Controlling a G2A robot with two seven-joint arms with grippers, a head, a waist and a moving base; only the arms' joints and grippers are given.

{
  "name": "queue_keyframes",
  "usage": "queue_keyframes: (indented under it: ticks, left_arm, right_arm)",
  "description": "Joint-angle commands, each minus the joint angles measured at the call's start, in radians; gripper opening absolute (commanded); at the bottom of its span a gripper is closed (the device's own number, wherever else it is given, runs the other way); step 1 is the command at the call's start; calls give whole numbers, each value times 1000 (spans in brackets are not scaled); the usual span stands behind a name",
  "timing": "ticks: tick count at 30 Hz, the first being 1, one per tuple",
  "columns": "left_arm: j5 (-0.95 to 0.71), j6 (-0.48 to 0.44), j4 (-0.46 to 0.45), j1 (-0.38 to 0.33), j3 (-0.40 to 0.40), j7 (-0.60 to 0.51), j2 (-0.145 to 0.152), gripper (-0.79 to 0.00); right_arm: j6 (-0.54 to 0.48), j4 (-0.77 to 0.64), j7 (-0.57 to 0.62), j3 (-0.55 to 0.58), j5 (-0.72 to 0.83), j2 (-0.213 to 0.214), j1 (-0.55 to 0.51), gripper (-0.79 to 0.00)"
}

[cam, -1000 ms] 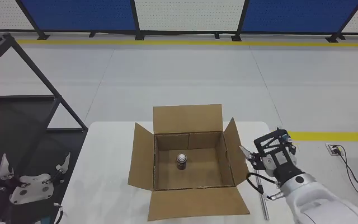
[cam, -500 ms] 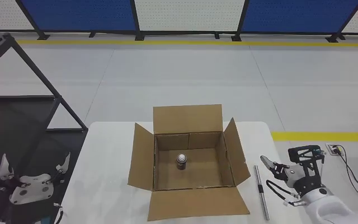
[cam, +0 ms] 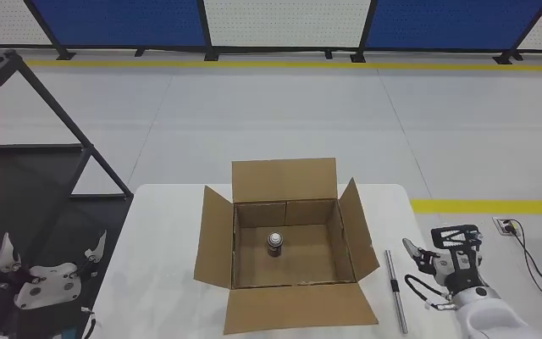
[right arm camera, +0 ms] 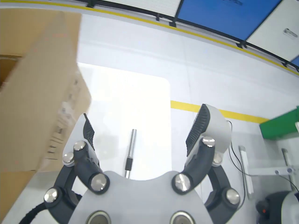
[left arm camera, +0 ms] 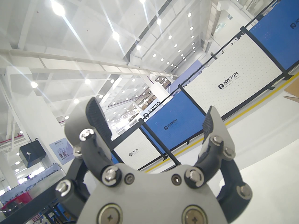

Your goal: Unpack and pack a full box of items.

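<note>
One right hand [right arm camera: 145,113] splayed beside rod [right arm camera: 131,146].

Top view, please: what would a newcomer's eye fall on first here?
The open box in the middle of the table, flaps spread, with one small bottle standing inside. Next, the metal rod lying on the table beside the box's flap, with the open right gripper close by.

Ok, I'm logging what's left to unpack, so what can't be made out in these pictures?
Small item inside the box: top view, too small to identify.
Box interior: right wrist view, mostly blocked by its own blurred flap.
Rod: right wrist view, near end hidden behind the right gripper.
</note>
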Motion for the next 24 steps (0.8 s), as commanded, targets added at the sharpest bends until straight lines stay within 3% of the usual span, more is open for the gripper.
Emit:
queue_keyframes:
  ticks: [1,6,8,12,13,14,15,18,24]
  left_arm:
    - [0,0,0,0,0,0,0,0]
    - [0,0,0,0,0,0,0,0]
    - [0,0,0,0,0,0,0,0]
    - [0,0,0,0,0,0,0,0]
    - [0,0,0,0,0,0,0,0]
    - [0,0,0,0,0,0,0,0]
    - [0,0,0,0,0,0,0,0]
    - [0,0,0,0,0,0,0,0]
    - [0,0,0,0,0,0,0,0]
  right_arm:
    - [4,49,-1,-4,-38,1,-1,0]
    - [-9,164,39,-37,-87,1,18,0]
    - [-36,193,57,-43,-88,2,24,-126]
    - [-110,209,93,-39,-82,7,10,-188]
    - [-137,205,112,-35,-71,8,5,-160]
    - [-154,200,129,-24,-58,10,2,-18]
    - [-172,197,155,-16,-40,11,-1,0]
    - [-234,174,262,0,-25,17,15,0]
    - [-234,174,262,0,-25,17,15,0]
